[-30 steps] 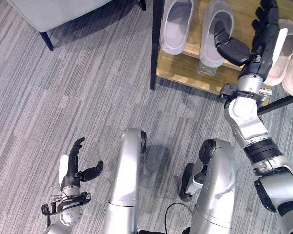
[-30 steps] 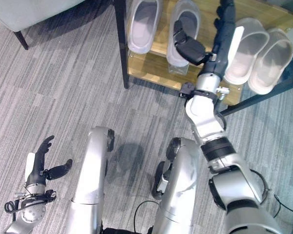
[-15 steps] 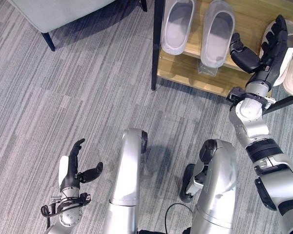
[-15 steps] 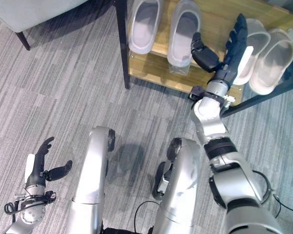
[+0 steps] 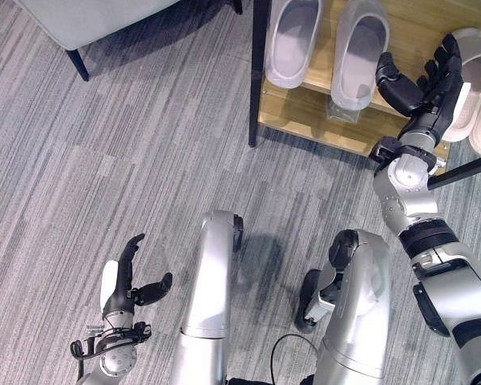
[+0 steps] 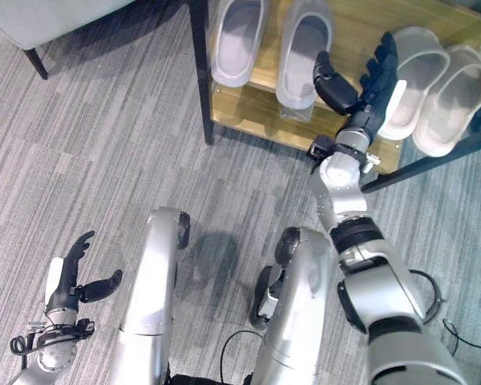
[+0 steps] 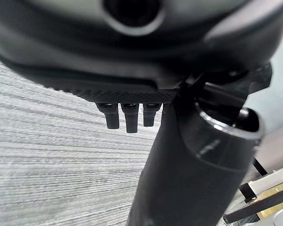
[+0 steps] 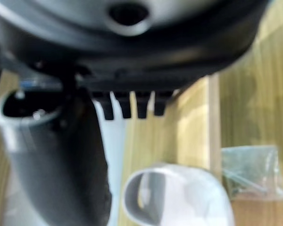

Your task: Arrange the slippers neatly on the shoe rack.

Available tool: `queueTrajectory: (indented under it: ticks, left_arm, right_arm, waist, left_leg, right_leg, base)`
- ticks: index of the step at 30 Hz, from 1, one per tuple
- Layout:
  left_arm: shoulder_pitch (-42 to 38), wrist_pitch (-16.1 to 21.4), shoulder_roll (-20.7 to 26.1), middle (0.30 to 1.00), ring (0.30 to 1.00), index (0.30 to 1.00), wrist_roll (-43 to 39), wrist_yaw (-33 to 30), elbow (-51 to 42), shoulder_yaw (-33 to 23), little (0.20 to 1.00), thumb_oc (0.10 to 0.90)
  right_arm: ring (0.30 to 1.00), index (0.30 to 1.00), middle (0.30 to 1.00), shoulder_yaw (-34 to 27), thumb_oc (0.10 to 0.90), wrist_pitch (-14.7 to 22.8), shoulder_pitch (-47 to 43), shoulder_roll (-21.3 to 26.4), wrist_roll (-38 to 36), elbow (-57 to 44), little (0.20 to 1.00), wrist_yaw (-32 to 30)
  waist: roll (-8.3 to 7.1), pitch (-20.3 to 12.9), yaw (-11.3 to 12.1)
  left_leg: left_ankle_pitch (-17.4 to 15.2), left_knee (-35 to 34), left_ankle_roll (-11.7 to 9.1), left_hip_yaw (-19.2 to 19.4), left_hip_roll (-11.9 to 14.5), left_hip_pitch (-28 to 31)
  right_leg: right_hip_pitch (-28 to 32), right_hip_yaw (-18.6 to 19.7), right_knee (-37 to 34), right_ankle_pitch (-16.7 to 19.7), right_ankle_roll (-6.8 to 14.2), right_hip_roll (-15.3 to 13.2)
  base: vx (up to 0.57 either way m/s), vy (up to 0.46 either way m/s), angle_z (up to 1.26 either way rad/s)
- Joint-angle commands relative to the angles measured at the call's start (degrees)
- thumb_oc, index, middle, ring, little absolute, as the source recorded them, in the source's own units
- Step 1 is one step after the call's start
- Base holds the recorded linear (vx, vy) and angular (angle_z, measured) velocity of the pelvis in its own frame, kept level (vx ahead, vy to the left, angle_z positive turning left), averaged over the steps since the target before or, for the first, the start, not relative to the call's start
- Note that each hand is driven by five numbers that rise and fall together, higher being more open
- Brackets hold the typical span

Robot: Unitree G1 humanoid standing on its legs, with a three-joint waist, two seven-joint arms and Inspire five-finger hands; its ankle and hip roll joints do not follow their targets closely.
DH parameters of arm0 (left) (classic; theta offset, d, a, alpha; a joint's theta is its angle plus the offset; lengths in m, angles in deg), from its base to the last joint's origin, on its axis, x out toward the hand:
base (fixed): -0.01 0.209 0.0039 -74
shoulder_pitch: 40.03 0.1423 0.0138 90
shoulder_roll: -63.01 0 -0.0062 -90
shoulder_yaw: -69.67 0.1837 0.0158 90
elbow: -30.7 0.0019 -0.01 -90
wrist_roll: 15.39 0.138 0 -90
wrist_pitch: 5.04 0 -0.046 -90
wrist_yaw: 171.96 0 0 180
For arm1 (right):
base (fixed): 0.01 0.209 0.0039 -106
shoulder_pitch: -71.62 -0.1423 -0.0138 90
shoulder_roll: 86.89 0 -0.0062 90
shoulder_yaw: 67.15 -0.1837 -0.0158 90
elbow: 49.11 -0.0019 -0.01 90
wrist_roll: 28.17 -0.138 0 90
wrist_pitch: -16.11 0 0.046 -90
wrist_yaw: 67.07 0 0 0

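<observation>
We see four slippers lined up on the wooden shoe rack (image 5: 401, 24): a grey pair (image 5: 329, 44) at its left end and a beige pair (image 6: 437, 92) at its right. Our right hand (image 5: 429, 84) hovers over the rack between the two pairs, fingers spread and thumb held apart, gripping nothing. A small clear plastic bag (image 5: 343, 111) lies on the shelf below the grey pair. Our left hand (image 5: 122, 285) hangs low over the grey carpet (image 5: 104, 160), fingers loosely extended and empty. A grey chair (image 5: 88, 20) stands to the rack's left.
</observation>
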Motion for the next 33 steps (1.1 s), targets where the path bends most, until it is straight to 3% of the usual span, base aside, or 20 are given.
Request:
queueTrajectory:
  ticks: [1,14,33]
  left_arm:
    - [1.7,2.0,3.2,0.9,0.9,0.9,-1.0,-1.3,-3.8,3.1,0.9,0.8]
    - [1.2,1.4,2.9,0.9,0.9,0.9,-1.9,-0.6,-3.3,3.8,0.9,0.8]
    - [1.1,1.6,2.4,0.9,0.9,0.9,-2.8,-1.1,-2.0,3.4,0.9,0.8]
  right_arm:
    - [0.9,0.9,0.9,0.7,0.8,6.2,-8.9,2.1,0.7,-4.6,0.9,0.9]
    - [0.9,0.9,0.9,4.0,0.8,4.5,-8.9,-1.2,-0.5,-2.7,0.9,4.0]
    - [0.9,0.9,0.9,3.6,0.8,5.1,-9.8,-7.4,2.1,-3.4,0.9,1.9]
  waist:
    - [1.38,-2.2,3.5]
    - [1.52,-2.2,2.8]
    - [2.63,-2.2,2.9]
  left_leg:
    - [-2.0,-0.3,3.0,-1.6,-2.6,-2.9]
    - [-2.6,0.5,3.1,-0.9,-2.2,-2.9]
    - [-2.8,1.1,3.2,-0.4,-2.4,-2.9]
  right_leg:
    - [-0.2,-0.9,-0.4,-2.1,-5.2,-1.7]
    - [-0.2,-0.1,0.1,-2.3,-4.9,-1.4]
    - [-0.2,0.4,1.1,-2.8,-5.2,-0.8]
  base:
    - [0.03,0.008,-0.02]
    - [0.0,0.001,0.0]
    - [0.0,0.0,0.0]
